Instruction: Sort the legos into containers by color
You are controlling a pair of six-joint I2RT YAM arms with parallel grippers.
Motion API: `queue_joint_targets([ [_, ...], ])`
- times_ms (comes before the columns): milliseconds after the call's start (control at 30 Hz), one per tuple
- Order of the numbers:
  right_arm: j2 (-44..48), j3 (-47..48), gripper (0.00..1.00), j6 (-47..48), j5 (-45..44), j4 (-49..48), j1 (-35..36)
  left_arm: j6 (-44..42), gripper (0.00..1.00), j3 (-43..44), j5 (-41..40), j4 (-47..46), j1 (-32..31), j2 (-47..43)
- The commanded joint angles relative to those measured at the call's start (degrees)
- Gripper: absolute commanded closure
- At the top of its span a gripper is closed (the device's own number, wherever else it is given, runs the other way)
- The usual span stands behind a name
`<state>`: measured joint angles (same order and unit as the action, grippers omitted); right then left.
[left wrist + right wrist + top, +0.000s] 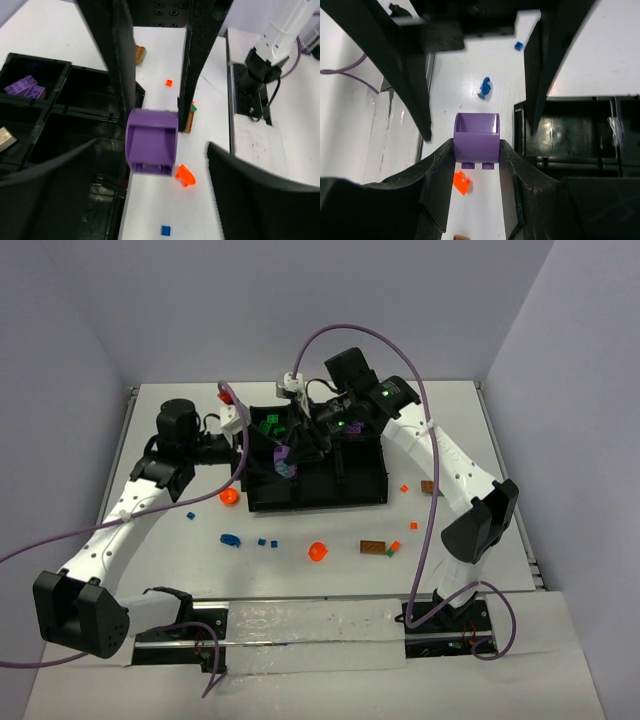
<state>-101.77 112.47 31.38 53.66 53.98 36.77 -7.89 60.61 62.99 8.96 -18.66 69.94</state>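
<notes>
We're pinching the purple piece (476, 135) in the right gripper (476, 146) just off the tray's (580, 100) left rim, the left gripper (151, 146) is sitting spread wide opposite it, and the purple bricks (22, 87) are lying in a compartment further inward.

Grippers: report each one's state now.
Left gripper: open, gripping nothing.
Right gripper: shut on a purple scoop-shaped plastic lego piece.

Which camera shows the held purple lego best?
The right wrist view: the purple lego sits sharp and centred in the right gripper. The left wrist view shows it too, slightly blurred. The top view shows it small and partly hidden.
</notes>
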Motion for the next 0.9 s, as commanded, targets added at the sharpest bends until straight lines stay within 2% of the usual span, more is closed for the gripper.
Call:
queue_joint_targets([
  [0, 2.6, -0.3, 1.00, -3.9, 0.1, -1.5, -4.7, 3.6, 0.01, -1.1, -1.3, -1.5, 4.3, -4.3],
  [133, 1.0, -0.2, 1.00, -9.2, -4.3, -5.2, -14.6, 6.3, 0.01, 0.2, -7.9, 0.1, 12.7, -6.2],
  [200, 1.0, -2.4, 1.00, -12.1, -12.1, -11.9, -17.8, 7.3, 0.01, 1.0, -12.9, 2.0, 15.4, -6.1],
  [233, 0.9, -3.9, 1.00, -14.0, -13.5, -13.0, -18.1, 7.9, 0.01, 1.6, -13.7, 2.3, 15.7, -5.9],
  [267, 0.8, -6.0, 1.00, -16.2, -19.4, -17.5, -19.4, 10.6, 0.01, 2.5, -17.2, 3.4, 17.1, -5.4],
  [333, 0.0, -7.4, 1.00, -18.1, -25.4, -21.8, -20.4, 12.0, 0.01, 3.8, -20.8, 5.1, 18.1, -4.8],
  [433, -3.9, -7.4, 1.00, -20.9, -35.5, -26.9, -21.3, 17.6, 0.01, 3.5, -34.0, 4.1, 18.5, -5.2],
  [567, -8.3, -6.8, 1.00, -21.5, -40.9, -30.7, -21.6, 18.3, 0.01, 4.5, -38.4, 6.8, 18.5, -4.9],
  [700, -13.2, -5.4, 1.00, -21.3, -43.4, -33.3, -21.6, 16.2, 0.01, 8.1, -41.3, 15.0, 18.5, -1.7],
  [867, -17.6, -3.8, 1.00, -21.2, -43.9, -34.6, -21.7, 13.3, 0.01, 8.3, -46.0, 18.6, 18.5, -1.3],
])
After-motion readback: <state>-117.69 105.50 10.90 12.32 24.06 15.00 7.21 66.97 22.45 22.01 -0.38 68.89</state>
